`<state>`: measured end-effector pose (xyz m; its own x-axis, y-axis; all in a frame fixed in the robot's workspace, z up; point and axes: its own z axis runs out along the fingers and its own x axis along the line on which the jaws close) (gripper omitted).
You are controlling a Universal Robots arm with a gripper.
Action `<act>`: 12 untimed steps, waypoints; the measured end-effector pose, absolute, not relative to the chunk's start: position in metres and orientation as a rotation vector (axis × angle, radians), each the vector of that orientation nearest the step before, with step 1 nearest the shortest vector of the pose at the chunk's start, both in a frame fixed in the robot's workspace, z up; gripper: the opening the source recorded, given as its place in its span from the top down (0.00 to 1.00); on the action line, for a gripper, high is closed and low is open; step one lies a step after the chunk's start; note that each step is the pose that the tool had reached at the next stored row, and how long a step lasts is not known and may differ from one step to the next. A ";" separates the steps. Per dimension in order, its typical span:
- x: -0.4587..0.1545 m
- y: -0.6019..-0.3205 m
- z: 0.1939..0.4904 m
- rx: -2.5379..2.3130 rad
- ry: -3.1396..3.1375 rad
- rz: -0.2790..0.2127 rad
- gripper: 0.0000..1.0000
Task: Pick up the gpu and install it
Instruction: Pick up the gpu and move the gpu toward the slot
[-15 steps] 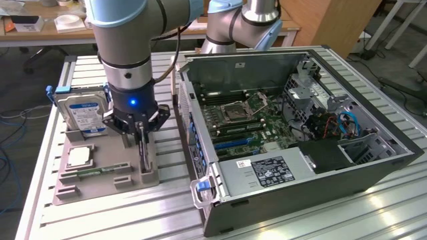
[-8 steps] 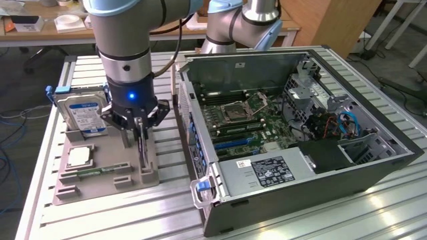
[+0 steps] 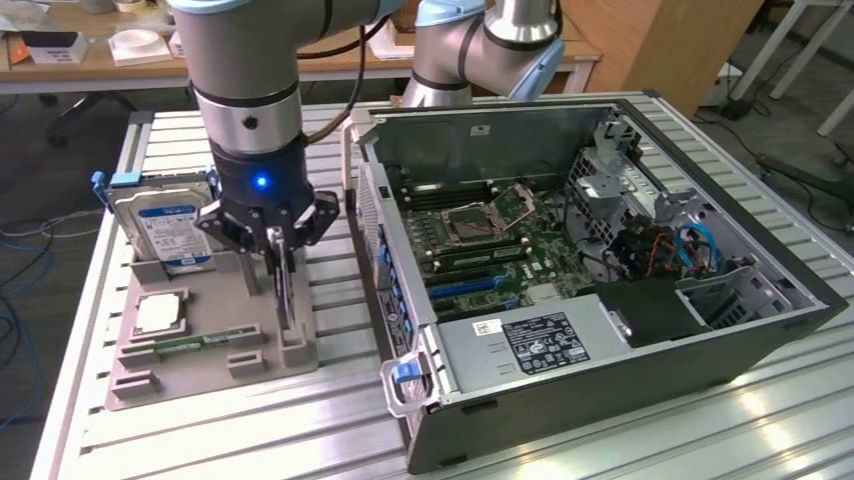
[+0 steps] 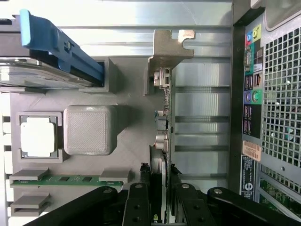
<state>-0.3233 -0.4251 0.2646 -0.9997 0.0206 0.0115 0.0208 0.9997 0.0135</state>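
Gripper [image 3: 278, 238] is clamping narrow on the gpu [image 4: 163, 123], card standing on edge in gray holder [image 3: 200, 372] at its edge twd exterior view's right. Silver bracket [image 4: 170, 47] is poking past the fingers. Strip of bare table [image 3: 350, 405] is separating holder & open-topped PC case [image 3: 561, 430].

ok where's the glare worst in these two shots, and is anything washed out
Exterior view: bright glare patches on the table at the view's lower right, and a blue light glows on the arm. Wrist view: the processor is blown out to white, while the gripper, closed on the gpu, reads dark.
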 end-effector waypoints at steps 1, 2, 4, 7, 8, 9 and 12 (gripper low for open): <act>-0.323 -0.425 0.266 -0.032 -3.130 -0.021 0.74; -0.323 -0.425 0.267 -0.032 -3.130 -0.021 0.74; -0.323 -0.425 0.269 -0.032 -3.130 -0.021 0.74; -0.323 -0.425 0.273 -0.032 -3.130 -0.021 0.74; -0.323 -0.425 0.274 -0.032 -3.130 -0.021 0.74; -0.323 -0.425 0.275 -0.032 -3.130 -0.021 0.74; -0.323 -0.425 0.278 -0.032 -3.130 -0.021 0.74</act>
